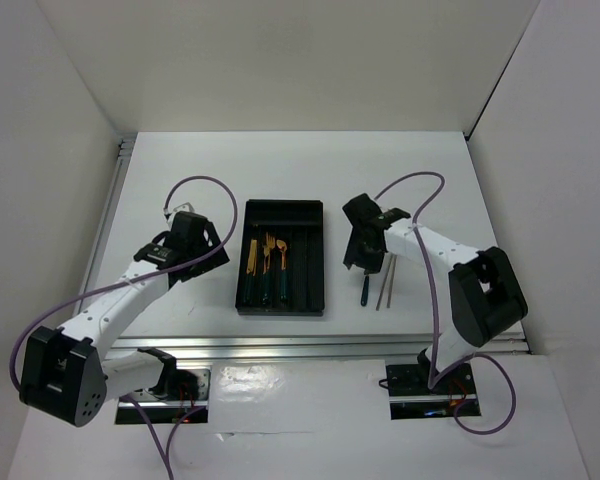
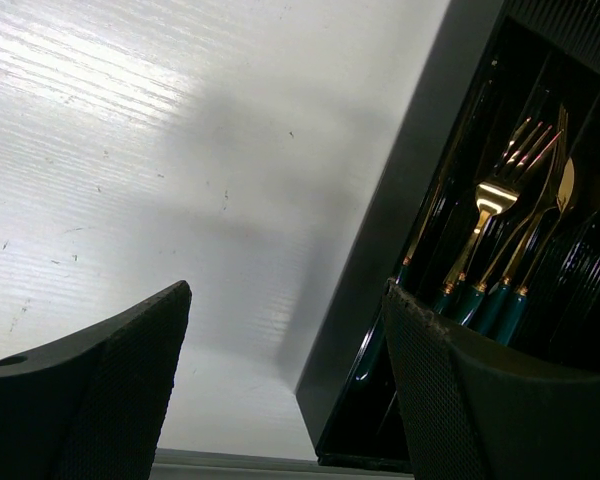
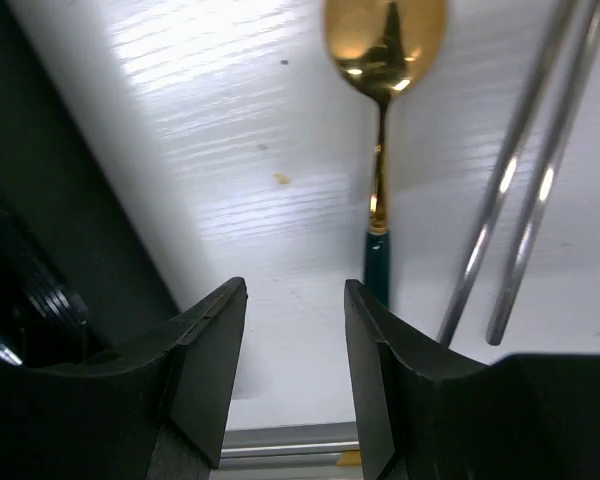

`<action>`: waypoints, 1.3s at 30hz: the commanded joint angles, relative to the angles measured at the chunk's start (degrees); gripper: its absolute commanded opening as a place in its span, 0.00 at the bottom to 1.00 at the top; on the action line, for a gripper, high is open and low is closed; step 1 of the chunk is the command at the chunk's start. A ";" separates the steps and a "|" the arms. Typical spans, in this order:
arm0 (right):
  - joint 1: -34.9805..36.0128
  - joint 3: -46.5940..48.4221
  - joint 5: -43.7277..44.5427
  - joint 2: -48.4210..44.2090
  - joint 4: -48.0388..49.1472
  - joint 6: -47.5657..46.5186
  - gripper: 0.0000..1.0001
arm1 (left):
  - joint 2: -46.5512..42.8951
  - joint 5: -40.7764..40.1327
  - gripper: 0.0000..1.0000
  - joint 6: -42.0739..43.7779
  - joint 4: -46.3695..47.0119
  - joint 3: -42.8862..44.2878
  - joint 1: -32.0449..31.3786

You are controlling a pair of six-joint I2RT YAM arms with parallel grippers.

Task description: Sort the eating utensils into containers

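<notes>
Blocky black right gripper (image 3: 293,290) and left gripper (image 2: 287,290) gape empty, glossy gold spoon (image 3: 384,40) beside slim chopsticks (image 3: 507,172)

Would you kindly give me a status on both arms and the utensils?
Left pincer open, empty, beside tray. Right pincer open, empty, near loose spoon and two chopsticks. Several utensils already in tray. Nothing blocking.

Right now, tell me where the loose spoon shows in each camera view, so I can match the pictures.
Top view: the spoon lies on the table right of the tray, left of the chopsticks.
Left wrist view: not in it.
Right wrist view: top centre, bowl uppermost, chopsticks at its right.
Shared landmark: the tray, centre in the top view, right in the left wrist view, left in the right wrist view.
</notes>
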 commanded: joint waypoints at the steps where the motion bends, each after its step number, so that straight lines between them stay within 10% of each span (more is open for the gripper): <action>1: -1.60 -0.85 2.04 -0.35 -2.07 1.40 0.52 | 0.54 0.21 0.83 -0.62 1.06 2.22 0.33; 22: -5.73 -6.04 -1.65 5.98 4.35 -2.38 0.38 | 3.26 -0.32 0.83 -0.62 0.00 3.80 0.33; 28: -5.73 -6.04 -1.13 7.13 4.87 -2.38 0.00 | 3.79 -0.32 0.83 -0.10 0.00 3.80 0.33; 39: -1.42 4.59 -15.25 -3.50 11.62 -10.46 0.00 | 4.85 1.61 0.83 0.43 2.28 4.33 0.33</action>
